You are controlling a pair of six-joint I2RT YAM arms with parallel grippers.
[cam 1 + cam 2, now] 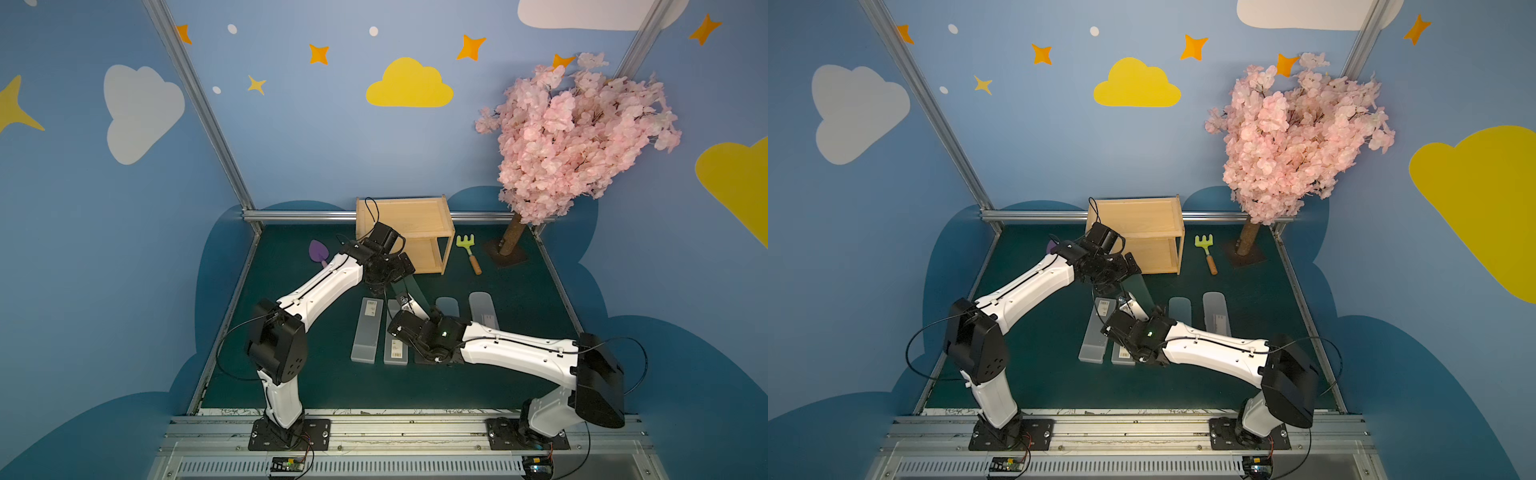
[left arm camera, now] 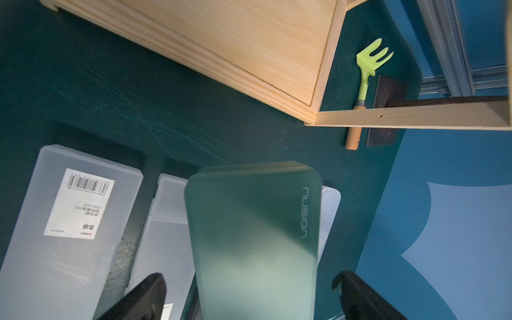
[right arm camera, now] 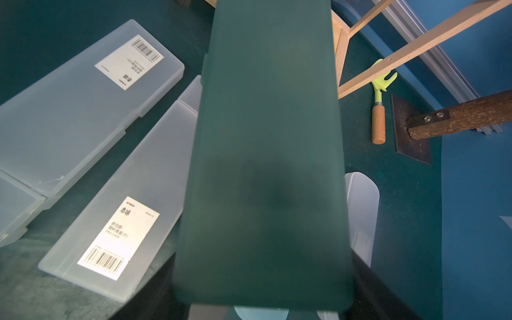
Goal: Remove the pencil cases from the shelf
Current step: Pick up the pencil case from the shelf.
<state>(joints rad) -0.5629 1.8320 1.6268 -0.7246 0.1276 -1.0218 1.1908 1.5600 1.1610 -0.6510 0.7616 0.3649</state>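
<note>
My right gripper (image 3: pixel 263 299) is shut on the near end of the dark green pencil case (image 3: pixel 266 166), which it holds tilted above the mat. The case's far end (image 2: pixel 255 235) lies between the wide-open fingers (image 2: pixel 155 282) of my left gripper (image 2: pixel 248 279), with a gap on each side. In a top view both grippers meet in front of the shelf (image 1: pixel 405 226), whose tiers show bare wood. Two frosted cases with barcode labels (image 1: pixel 368 328) (image 1: pixel 395 347), a teal round-ended case (image 1: pixel 448 306), a clear one (image 1: pixel 484 309) and a black case (image 1: pixel 424 360) lie on the mat.
A green toy rake (image 1: pixel 469 251) lies right of the shelf and a purple toy trowel (image 1: pixel 318 251) left of it. The blossom tree's trunk and base plate (image 1: pixel 509 249) stand at the back right. Metal rails (image 1: pixel 557 282) edge the mat.
</note>
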